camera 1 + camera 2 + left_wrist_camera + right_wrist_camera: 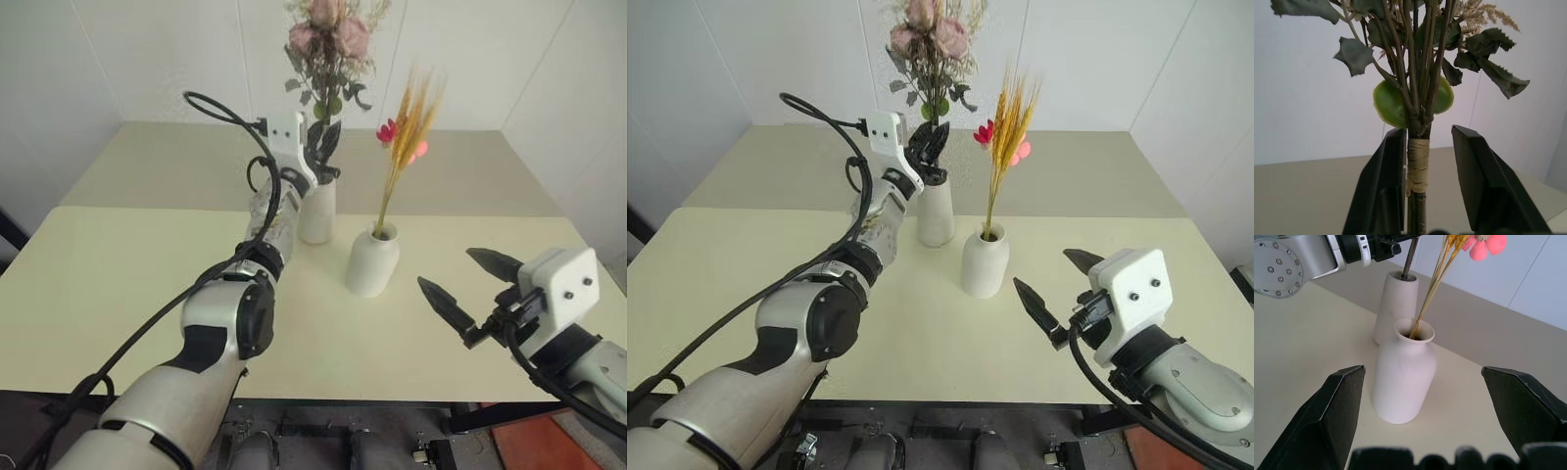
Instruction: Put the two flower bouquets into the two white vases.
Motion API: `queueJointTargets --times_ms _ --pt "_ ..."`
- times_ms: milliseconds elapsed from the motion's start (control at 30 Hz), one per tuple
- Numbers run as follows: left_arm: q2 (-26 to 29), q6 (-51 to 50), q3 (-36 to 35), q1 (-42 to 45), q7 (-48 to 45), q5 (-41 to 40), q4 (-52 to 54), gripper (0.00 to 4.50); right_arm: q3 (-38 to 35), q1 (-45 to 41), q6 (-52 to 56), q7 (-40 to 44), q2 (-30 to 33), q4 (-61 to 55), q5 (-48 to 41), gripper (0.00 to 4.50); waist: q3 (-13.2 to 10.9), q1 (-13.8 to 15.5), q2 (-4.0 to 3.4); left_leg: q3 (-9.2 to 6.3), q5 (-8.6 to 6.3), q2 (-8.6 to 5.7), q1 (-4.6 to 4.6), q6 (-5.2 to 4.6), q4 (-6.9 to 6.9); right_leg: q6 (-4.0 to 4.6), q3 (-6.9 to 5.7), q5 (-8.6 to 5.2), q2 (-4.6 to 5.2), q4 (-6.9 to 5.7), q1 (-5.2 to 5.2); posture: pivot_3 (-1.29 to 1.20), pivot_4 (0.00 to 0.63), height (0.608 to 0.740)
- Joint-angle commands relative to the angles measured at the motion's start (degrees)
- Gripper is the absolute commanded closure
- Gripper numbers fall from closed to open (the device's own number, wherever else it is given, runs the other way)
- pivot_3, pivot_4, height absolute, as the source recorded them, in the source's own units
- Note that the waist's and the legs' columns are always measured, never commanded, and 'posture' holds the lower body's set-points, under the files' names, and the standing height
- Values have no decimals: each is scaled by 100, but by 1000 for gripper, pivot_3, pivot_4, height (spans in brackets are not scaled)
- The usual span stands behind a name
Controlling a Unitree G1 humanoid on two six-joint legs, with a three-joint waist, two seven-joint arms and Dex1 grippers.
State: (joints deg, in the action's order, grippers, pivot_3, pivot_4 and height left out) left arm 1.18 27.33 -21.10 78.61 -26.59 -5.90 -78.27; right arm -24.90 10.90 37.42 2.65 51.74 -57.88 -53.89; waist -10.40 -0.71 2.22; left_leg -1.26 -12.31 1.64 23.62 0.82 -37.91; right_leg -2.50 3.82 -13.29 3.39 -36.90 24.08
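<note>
Nearest, at the right, the right gripper (468,294) is being held wide apart and empty over the pale yellow table (118,294), its fingers pointed toward the rounder narrow-necked vase (372,260); the wheat-like bunch with red-pink blossoms (408,132) is already being carried in that vase, leaning slightly to the right; a careless sweep of this gripper is being judged the likeliest way for that light bottle to be tipped.

Farther back and to the left, the slim tapered vase (317,210) is being shown just beside the rounder one, with the dusty-pink rose bouquet (328,44) standing in its mouth; the left gripper (933,147) is being kept around the bound stems just above the rim, its fingers (1382,186) parted, one pad seemingly touching the twine wrap and the other clear of it; the bouquet is being judged released or nearly so.

The main risk is being seen here: leaves or the wrap may be snagged by a finger if the hand is drawn away sideways, so the bouquet may be dragged out or the slim vase toppled into its neighbour.
</note>
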Motion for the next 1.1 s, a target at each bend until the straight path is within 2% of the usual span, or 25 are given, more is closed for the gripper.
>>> queueJointTargets --times_ms 33,200,233,433,567,767,900,1000,1100 --pt "66 129 15 60 -153 -37 187 1678 26 -148 -2 101 -27 -19 151 0 0 -2 0 0 0 0 -1 0 0 0 0 0 0 0 0 0 150 740" --pt "94 319 -164 -325 -1033 -412 340 108 122 -215 40 196 -80 31 335 0 4 -10 -3 1 0 0 -4 0 0 0 1 0 0 -1 -2 0 150 740" --pt "106 422 -112 -464 -1175 -399 395 49 112 -212 46 220 -100 48 356 0 4 -12 -3 2 0 1 -9 0 0 0 2 0 0 -2 -4 0 150 740" --pt "264 525 -209 -1128 -1913 -788 890 49 76 -251 40 481 -118 209 522 0 4 -11 -3 2 0 1 -12 0 -1 1 4 0 -1 -10 -4 0 150 740" --pt "591 211 -80 -1816 -2427 -1082 1901 49 -41 -339 62 684 -89 394 532 0 7 -53 -5 4 0 4 -17 -1 -1 1 9 0 -3 -11 -4 0 150 740" --pt "1635 -1253 578 -3161 -2828 -1183 4626 49 -684 -210 206 1420 155 764 411 0 9 -43 -5 6 0 10 -25 0 -1 2 14 1 -6 -18 -7 0 150 740" --pt "3010 -2555 570 -3873 -3503 -1612 6072 49 -1516 -88 404 2447 524 1468 149 0 10 -18 -7 6 0 14 -29 0 -3 3 11 1 -8 -17 -10 0 150 740" --pt "3900 -3530 397 -4260 -4104 -2289 6793 49 -2052 24 658 3191 865 2065 79 0 12 -26 -9 12 0 18 -34 0 -3 6 12 -1 -8 -15 -13 0 150 740" --pt "4282 -3981 269 -4372 -4149 -2585 7008 49 -2247 57 747 3666 1102 2481 229 0 15 17 -9 12 0 20 -49 0 -3 8 6 -4 -7 -15 -32 0 150 740"
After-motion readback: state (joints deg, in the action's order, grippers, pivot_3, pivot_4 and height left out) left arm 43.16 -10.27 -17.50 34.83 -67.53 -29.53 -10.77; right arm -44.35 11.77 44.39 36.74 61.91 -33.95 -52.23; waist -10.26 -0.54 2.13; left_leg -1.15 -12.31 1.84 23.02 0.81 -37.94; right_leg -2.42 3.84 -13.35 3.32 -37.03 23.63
